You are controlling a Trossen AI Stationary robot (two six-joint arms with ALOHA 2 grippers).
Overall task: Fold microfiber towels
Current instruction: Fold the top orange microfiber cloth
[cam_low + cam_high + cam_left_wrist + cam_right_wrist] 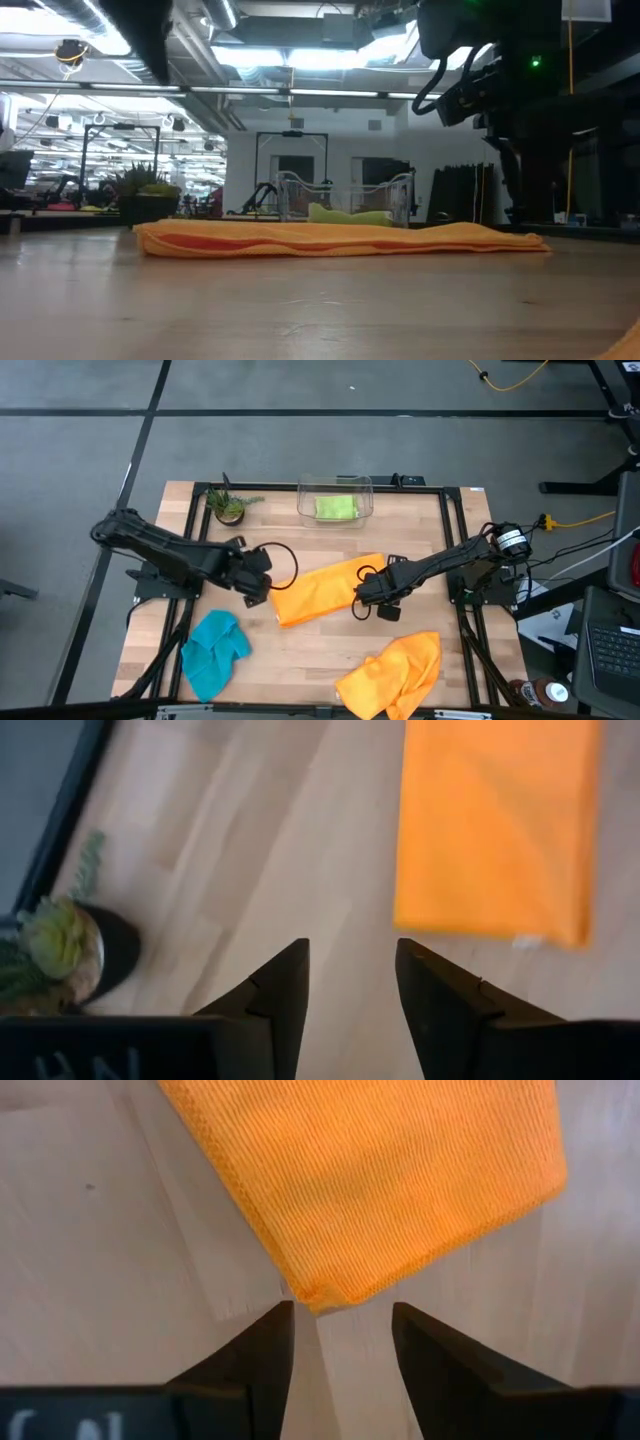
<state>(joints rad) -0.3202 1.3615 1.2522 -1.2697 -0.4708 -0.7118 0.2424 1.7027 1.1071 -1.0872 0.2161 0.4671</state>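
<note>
High view shows the orange towel (322, 591) lying once-folded as a long strip across the middle of the table (300, 660), with one arm at each end of it. The left gripper (262, 592) hovers just off the strip's left end, and its wrist camera shows the two fingers (283, 990) parted with nothing between them, bare wood below and the cloth's short edge a little ahead. The right gripper (368, 597) sits at the opposite end; its fingers (262, 1350) are likewise apart and empty, straddling the corner of the orange towel (370, 1190) without closing on it. A second orange towel (395, 672) lies crumpled at the near right edge, the teal towel (214, 648) is bunched at the near left, and the lime green towel (336, 508) sits already in the clear bin (335, 485) at the back, beside a small potted plant (229, 506). The cloth looks light, limp and slightly grippy, so I judge it will drape and sag wherever it is unsupported, and a single pinch would let it swing. The sensible hold seems to be the stitched corners at each short end, nipping both layers together so the fold does not slide open.
</note>
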